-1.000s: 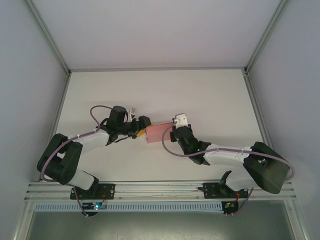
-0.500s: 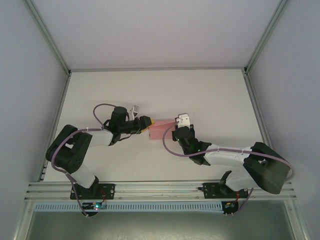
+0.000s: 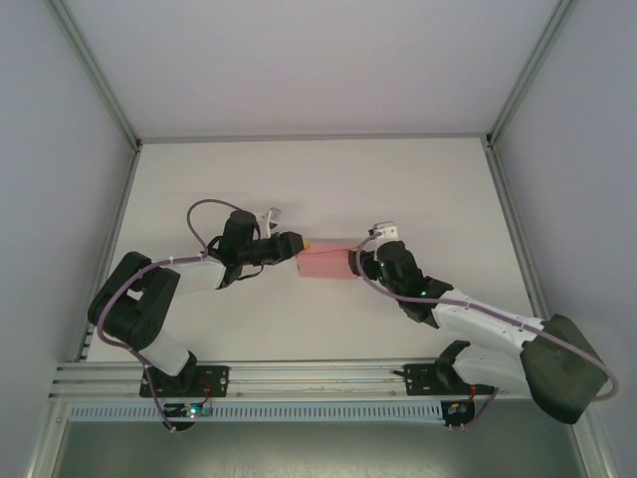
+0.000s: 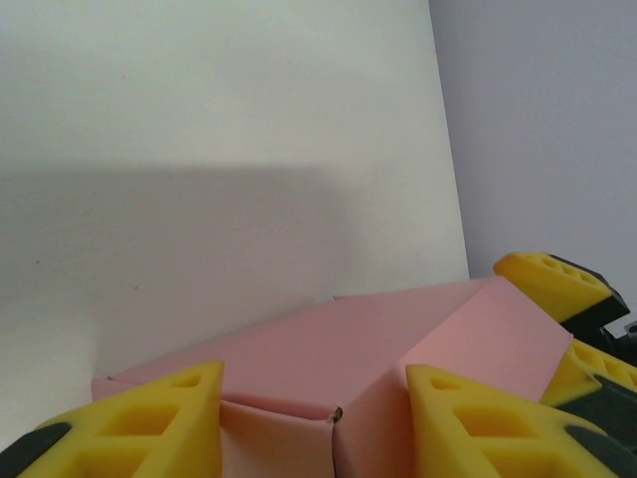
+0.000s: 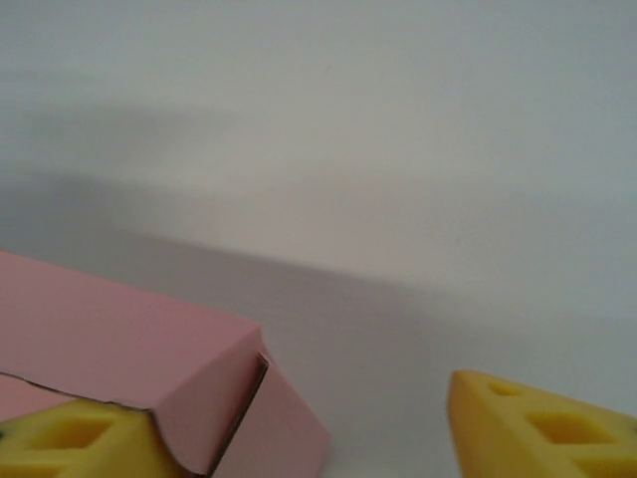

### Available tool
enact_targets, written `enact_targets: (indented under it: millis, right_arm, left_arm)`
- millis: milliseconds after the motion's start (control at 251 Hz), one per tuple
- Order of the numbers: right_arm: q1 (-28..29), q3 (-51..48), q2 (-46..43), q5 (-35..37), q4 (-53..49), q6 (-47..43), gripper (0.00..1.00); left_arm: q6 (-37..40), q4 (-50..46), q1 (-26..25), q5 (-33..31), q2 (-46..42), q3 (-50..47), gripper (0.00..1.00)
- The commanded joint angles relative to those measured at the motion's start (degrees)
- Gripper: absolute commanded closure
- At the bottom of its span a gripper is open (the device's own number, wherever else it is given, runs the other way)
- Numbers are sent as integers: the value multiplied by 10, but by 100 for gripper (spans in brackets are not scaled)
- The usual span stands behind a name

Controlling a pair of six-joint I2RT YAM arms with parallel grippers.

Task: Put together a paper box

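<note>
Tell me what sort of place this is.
Probably a robotics lab test cell: a bare white table boxed in by plain walls and an aluminium frame. A left arm and a right arm are bolted to a rail at its near edge, meeting at a pink paper box.

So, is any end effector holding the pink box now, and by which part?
The left end effector seems to hold the paper box by one short end, between its fingers. The right end effector stands open at the other end.
</note>
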Motion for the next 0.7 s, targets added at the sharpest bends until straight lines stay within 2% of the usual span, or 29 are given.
enact_targets:
  millis: [0, 144, 243, 431, 694]
  right_arm:
    - [-24, 10, -33, -163, -8, 22, 23]
    - [-35, 27, -56, -217, -2, 23, 12]
    - [-41, 39, -57, -216, -1, 39, 7]
    - [-56, 65, -27, -142, -61, 98, 7]
    - [-56, 16, 27, -137, -17, 146, 11]
  left_arm:
    - [34, -130, -20, -28, 39, -13, 71]
    - [39, -131, -21, -33, 34, -13, 72]
    - [46, -147, -23, -41, 28, -9, 72]
    - [57, -156, -29, -47, 20, -7, 72]
    - [69, -169, -32, -50, 24, -2, 72]
